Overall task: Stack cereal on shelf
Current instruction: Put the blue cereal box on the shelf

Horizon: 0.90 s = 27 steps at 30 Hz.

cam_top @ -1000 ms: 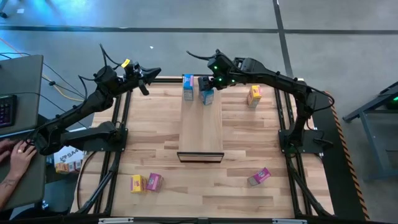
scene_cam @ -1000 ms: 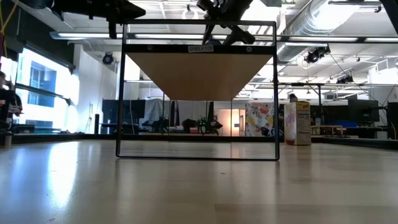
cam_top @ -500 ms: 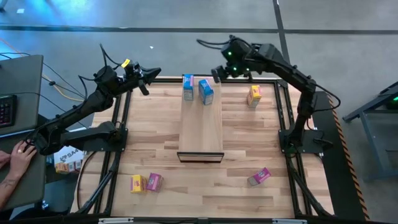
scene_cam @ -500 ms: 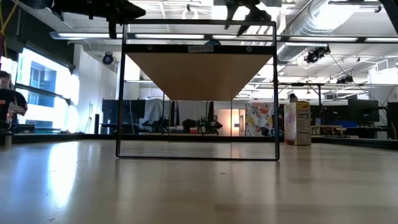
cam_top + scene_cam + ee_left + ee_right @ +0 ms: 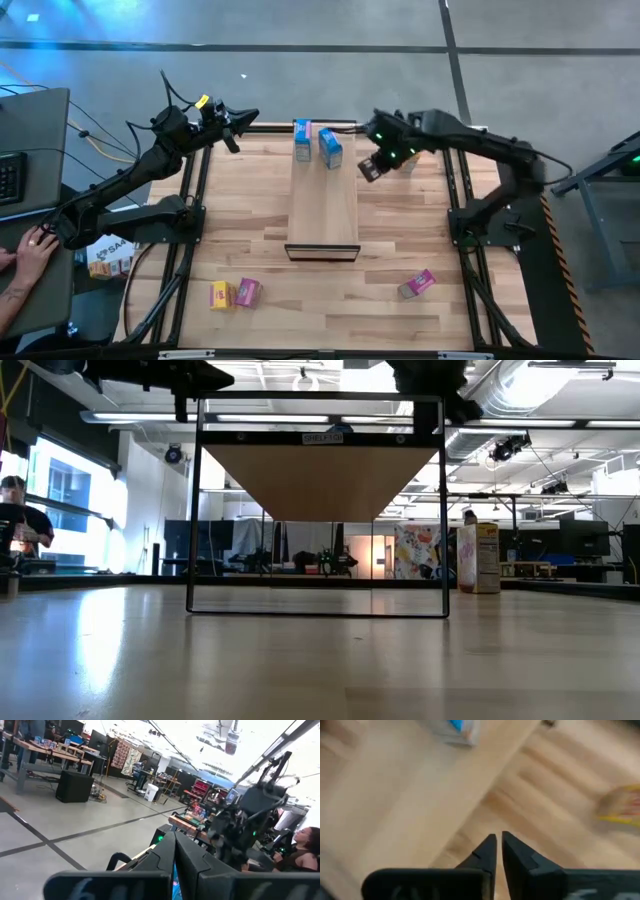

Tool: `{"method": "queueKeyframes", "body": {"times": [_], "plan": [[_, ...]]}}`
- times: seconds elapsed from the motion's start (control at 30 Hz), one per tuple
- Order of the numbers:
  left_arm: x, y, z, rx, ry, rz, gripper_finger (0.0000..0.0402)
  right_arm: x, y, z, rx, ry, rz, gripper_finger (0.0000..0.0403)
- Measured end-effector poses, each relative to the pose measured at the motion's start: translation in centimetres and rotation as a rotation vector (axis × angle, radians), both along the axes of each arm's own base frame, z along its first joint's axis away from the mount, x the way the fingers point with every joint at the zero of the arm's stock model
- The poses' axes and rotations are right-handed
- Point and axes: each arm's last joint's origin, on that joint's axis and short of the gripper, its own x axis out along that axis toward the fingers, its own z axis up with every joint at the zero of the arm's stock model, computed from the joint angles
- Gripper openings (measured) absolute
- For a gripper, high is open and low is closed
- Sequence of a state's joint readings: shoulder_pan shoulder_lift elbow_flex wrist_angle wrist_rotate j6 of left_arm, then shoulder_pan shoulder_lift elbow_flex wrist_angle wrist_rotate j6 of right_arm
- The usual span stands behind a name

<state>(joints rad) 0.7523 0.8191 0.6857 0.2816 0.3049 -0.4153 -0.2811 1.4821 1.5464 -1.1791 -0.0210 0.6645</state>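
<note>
The shelf (image 5: 323,205) lies lengthwise in the table's middle, and its underside (image 5: 320,480) shows in the low view. Two blue cereal boxes (image 5: 302,140) (image 5: 331,148) stand on its far end. My right gripper (image 5: 368,170) hovers shut above the tabletop just right of the shelf, pointing steeply down, with nothing between its fingers (image 5: 490,851). A yellow cereal box (image 5: 478,558) stands farther right, under my right arm. My left gripper (image 5: 232,128) waits shut in the air at the far left corner.
On the tabletop near the front left lie a yellow box (image 5: 219,294) and a pink box (image 5: 247,291). Another pink box (image 5: 417,284) lies at the front right. A person's hand (image 5: 30,245) rests at a desk beyond the table's left edge.
My right gripper has left the right-hand blue box standing on the shelf's far end. It drew back toward the far edge, then swung toward the table's right and near side, tipped steeply down, and shut on nothing.
</note>
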Motion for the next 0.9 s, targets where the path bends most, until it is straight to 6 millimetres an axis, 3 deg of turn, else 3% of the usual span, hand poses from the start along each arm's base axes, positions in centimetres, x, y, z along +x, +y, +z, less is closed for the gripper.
{"method": "queueKeyframes", "body": {"times": [0.13,0.37,0.5,0.9], "plan": [[0.0,0.0,0.0,-0.001,-0.001,0.003,0.0,-0.8,0.8,-3.3,0.05,-0.348,-0.081,0.0004],[0.0,0.1,0.0,-0.006,-0.005,0.03,0.0,1.1,0.9,-8.9,0.173,-0.784,-0.27,0.0001],[0.0,0.1,0.0,-0.006,-0.005,0.031,0.0,1.7,0.6,-10.5,0.177,-0.805,-0.371,0.0],[-0.1,0.1,0.0,-0.007,-0.006,0.047,0.0,3.7,-0.1,-10.3,0.091,-0.801,-0.481,0.0]]}}
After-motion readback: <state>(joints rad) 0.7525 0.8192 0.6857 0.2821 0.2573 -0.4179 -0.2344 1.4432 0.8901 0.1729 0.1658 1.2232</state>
